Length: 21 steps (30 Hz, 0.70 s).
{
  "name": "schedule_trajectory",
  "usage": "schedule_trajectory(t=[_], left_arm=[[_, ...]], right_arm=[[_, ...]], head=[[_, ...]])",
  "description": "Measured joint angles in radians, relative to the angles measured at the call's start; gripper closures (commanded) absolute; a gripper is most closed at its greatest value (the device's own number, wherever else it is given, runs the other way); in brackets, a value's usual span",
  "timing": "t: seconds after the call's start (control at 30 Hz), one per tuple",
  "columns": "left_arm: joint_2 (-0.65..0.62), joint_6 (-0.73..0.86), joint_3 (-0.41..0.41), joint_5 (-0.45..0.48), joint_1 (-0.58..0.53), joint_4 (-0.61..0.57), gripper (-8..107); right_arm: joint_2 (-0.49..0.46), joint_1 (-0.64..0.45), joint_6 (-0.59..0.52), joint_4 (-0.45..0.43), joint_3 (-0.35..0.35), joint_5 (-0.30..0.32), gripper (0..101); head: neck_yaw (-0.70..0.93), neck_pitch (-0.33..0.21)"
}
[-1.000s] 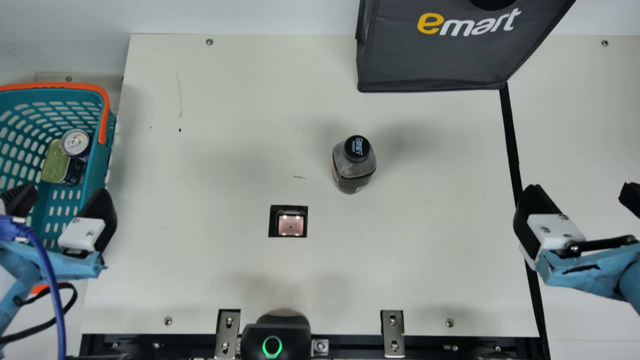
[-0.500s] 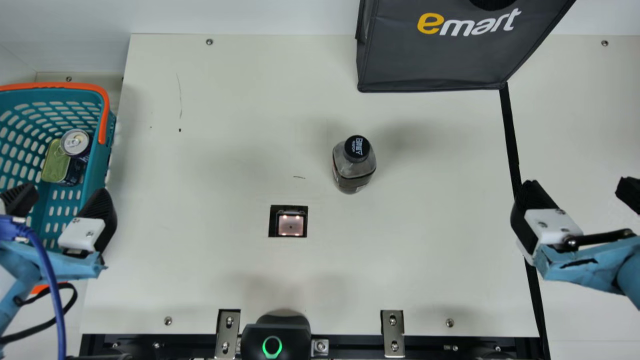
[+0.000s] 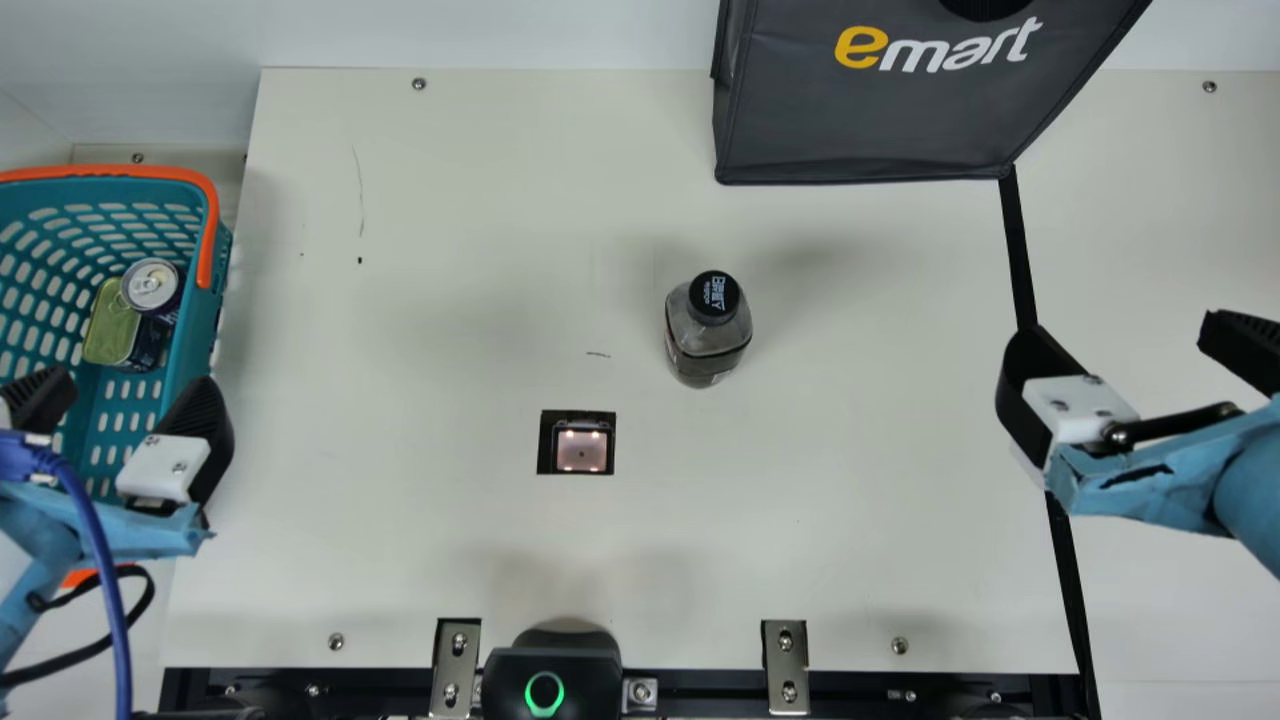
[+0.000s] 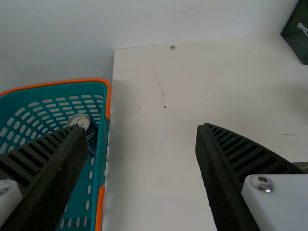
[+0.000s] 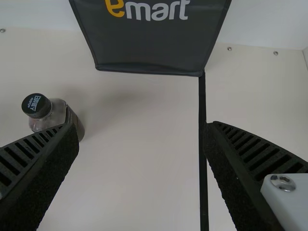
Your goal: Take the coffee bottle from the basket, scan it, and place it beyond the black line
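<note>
Left gripper (image 3: 125, 385): located at the main view's lower left, black ribbed jaws parted wide on white mounts. Light-blue wrapping (image 3: 125, 530) noted behind them; blue cable (image 3: 97, 560) runs across the arm. Right gripper (image 3: 1118, 338): located at the main view's right, pointing toward its upper left. Jaws likewise parted wide; wrapping of matching colour behind.
</note>
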Motion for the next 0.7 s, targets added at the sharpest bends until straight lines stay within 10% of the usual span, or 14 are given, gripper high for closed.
schedule_trajectory(t=[0.7], left_arm=[[0.0,0.0,0.0,0.0,0.0,0.0,9]], right_arm=[[0.102,0.046,-0.055,0.05,0.012,-0.073,10]], head=[[0.0,0.0]])
